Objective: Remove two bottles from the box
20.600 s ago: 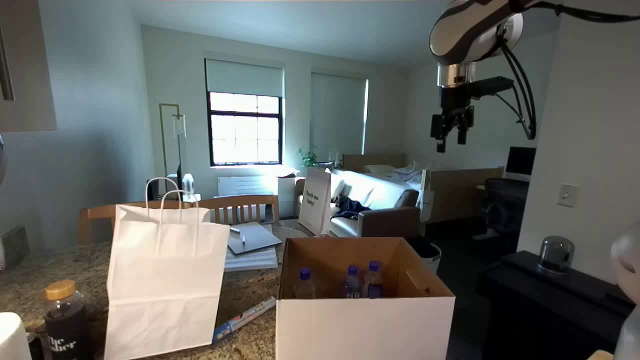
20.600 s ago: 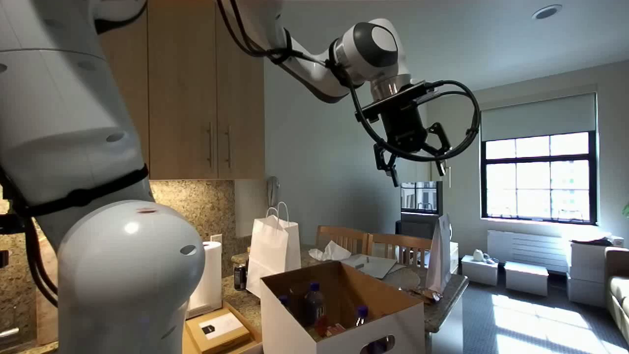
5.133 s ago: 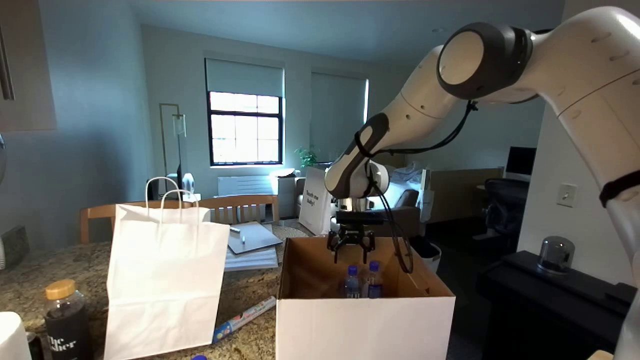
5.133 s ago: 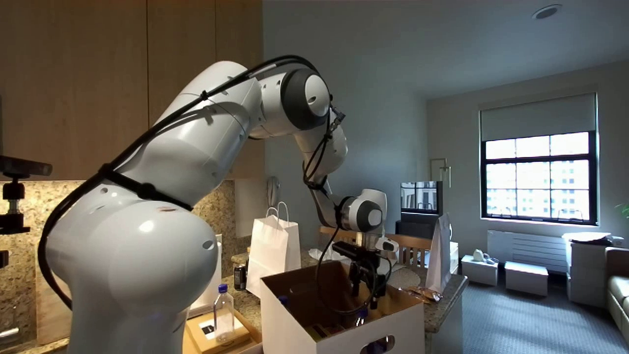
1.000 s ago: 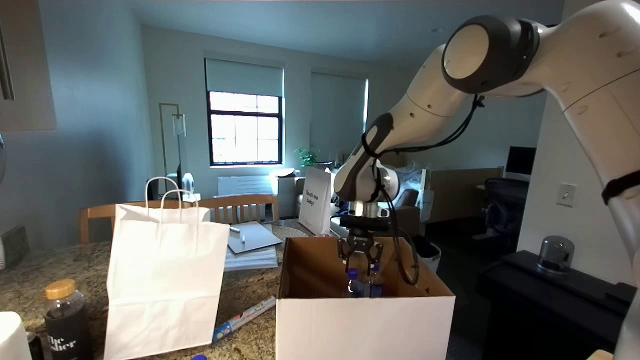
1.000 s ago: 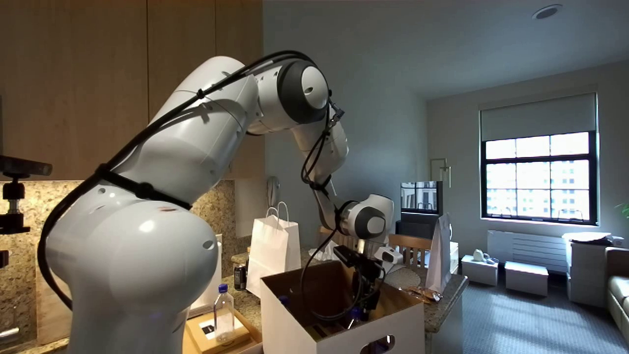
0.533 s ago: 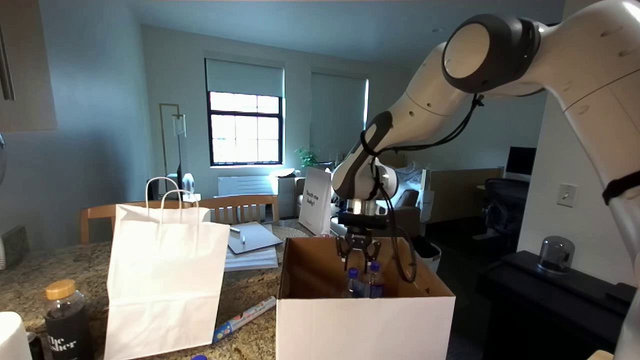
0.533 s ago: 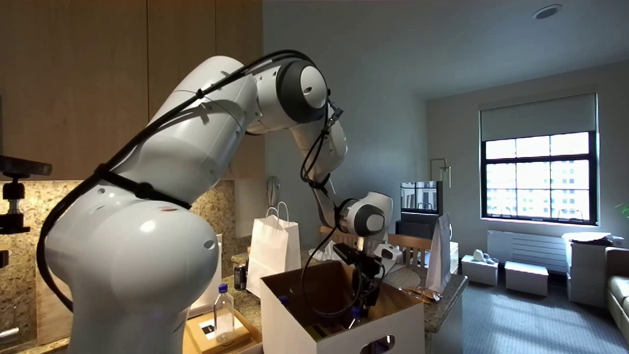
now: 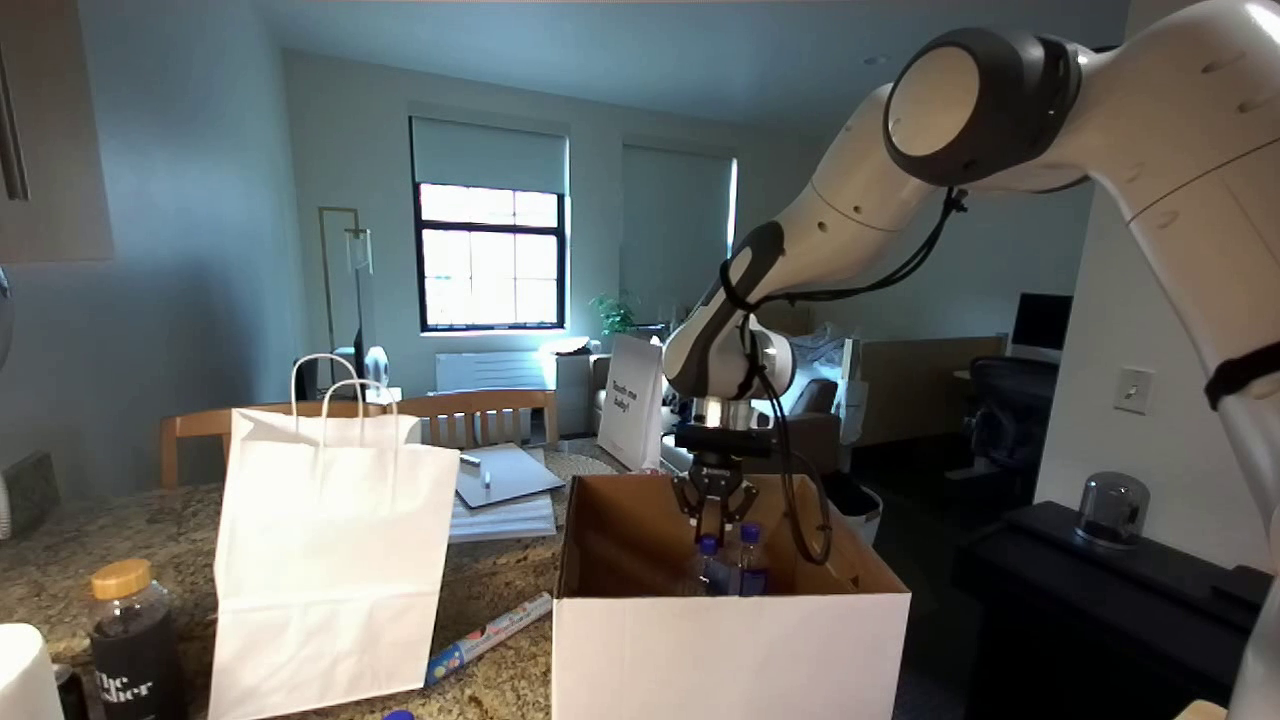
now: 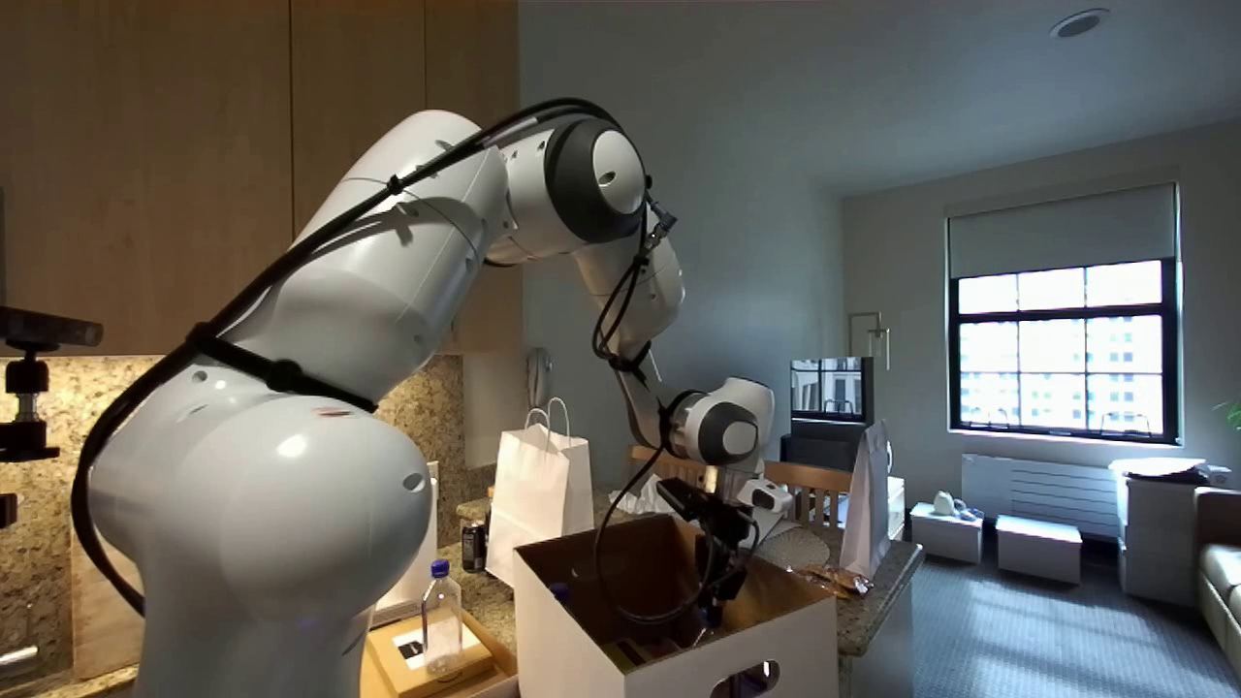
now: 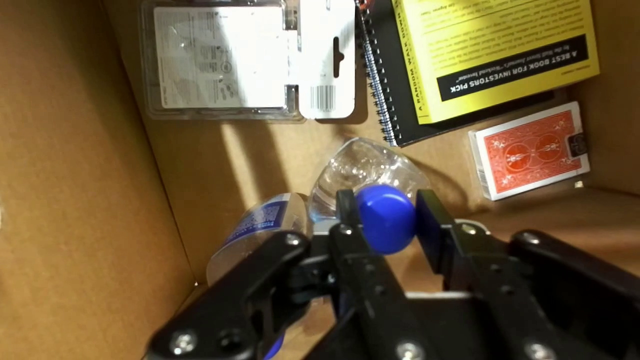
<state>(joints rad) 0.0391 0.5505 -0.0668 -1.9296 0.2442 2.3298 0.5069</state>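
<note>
Bottle [image 11: 357, 162] inside the box [image 11: 75, 210], blue cap [image 11: 386, 220] between the fingers [image 11: 346, 207], clamped on its sides

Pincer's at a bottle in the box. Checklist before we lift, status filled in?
1. Pincer shut on blue cap of gripped bottle: ok, cap sits between jaws.
2. Grip firm enough to lift: cannot tell from these pictures.
3. Blue-labelled bottle clear of pincer: cannot tell, pincer partly hides it.
4. Arm cable clear of box: not ok, loop appears to hang inside.
5. Outside bottle upright and apart from box: ok.
</note>
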